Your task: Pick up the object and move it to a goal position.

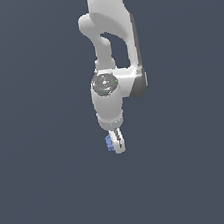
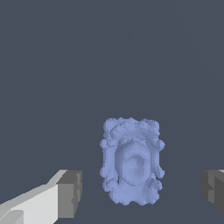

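Note:
The object (image 2: 131, 162) is a small periwinkle-blue knobbly lump, roughly blocky with an oval hollow in its face. In the wrist view it lies between my two grey finger pads (image 2: 70, 194), with a clear gap on each side. My gripper (image 2: 142, 192) is open around it and touches it on neither side. In the exterior view the white arm hangs straight down and the gripper (image 1: 117, 144) is seen edge-on. The object (image 1: 109, 142) peeks out at the exterior view's left of the finger. No goal marker shows.
A plain dark grey-blue surface (image 1: 54, 192) fills both views. No other objects, walls or edges show.

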### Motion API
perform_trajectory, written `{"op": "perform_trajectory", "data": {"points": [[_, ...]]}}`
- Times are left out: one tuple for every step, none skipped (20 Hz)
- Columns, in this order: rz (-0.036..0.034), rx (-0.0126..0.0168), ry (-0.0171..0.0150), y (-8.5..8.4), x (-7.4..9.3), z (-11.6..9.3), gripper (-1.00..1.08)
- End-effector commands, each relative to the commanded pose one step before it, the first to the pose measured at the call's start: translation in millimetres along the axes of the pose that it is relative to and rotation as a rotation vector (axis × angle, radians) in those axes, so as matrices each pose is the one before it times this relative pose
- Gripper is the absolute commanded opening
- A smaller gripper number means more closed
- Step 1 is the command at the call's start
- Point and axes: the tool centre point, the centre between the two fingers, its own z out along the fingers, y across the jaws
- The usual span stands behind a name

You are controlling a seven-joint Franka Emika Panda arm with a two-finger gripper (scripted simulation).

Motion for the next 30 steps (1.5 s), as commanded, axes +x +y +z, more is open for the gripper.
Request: {"op": "perform_trajectory", "data": {"points": [[0.01162,0.00035,0.00085,-0.25,0.59,0.32,1.0],[0.00069,0.00001,0.00005,-0.02,0.01,0.03,1.0],[-0.00467,-0.00022,-0.00034,0.13,-0.2,-0.09,1.0],[0.0,0.0,0.0,0.0,-0.03,0.4,1.0],[0.0,0.0,0.0,0.01,-0.08,1.2,1.0],[0.0,0.0,0.0,0.02,-0.13,2.0,1.0],[0.00069,0.00001,0.00003,0.12,0.25,2.78,1.0],[0.0,0.0,0.0,0.05,-0.23,3.57,1.0],[0.00098,0.0,0.00005,0.21,0.32,4.33,1.0],[0.00069,0.0,0.00004,0.2,0.09,5.09,1.0],[0.00069,-0.00001,0.00005,0.23,0.04,5.82,1.0],[0.00069,-0.00001,0.00005,0.23,0.03,5.91,1.0],[0.0,0.0,0.0,0.1,-0.34,5.12,1.0],[0.00097,0.00001,0.00007,0.16,0.34,4.31,1.0],[0.0,0.0,0.0,-0.05,-0.2,3.53,1.0],[0.0,0.0,0.0,-0.15,-0.12,2.73,1.0],[0.00068,0.00011,0.00001,-0.16,0.39,1.86,1.0],[0.0,0.0,0.0,-0.35,0.04,1.12,1.0],[0.0,0.0,0.0,-0.38,0.1,0.39,1.0],[-0.00068,0.00012,-0.00007,-0.25,-0.37,-0.05,1.0],[0.0,0.0,0.0,0.0,0.0,0.0,-1.0],[0.0,0.0,0.0,0.0,0.0,0.0,-1.0],[0.0,0.0,0.0,0.0,0.0,0.0,-1.0],[0.0,0.0,0.0,0.0,0.0,0.0,-1.0],[0.0,0.0,0.0,0.0,0.0,0.0,-1.0],[0.0,0.0,0.0,0.0,0.0,0.0,-1.0],[0.0,0.0,0.0,0.0,0.0,0.0,-1.0],[0.0,0.0,0.0,0.0,0.0,0.0,-1.0],[0.0,0.0,0.0,0.0,0.0,0.0,-1.0],[0.0,0.0,0.0,0.0,0.0,0.0,-1.0]]}}
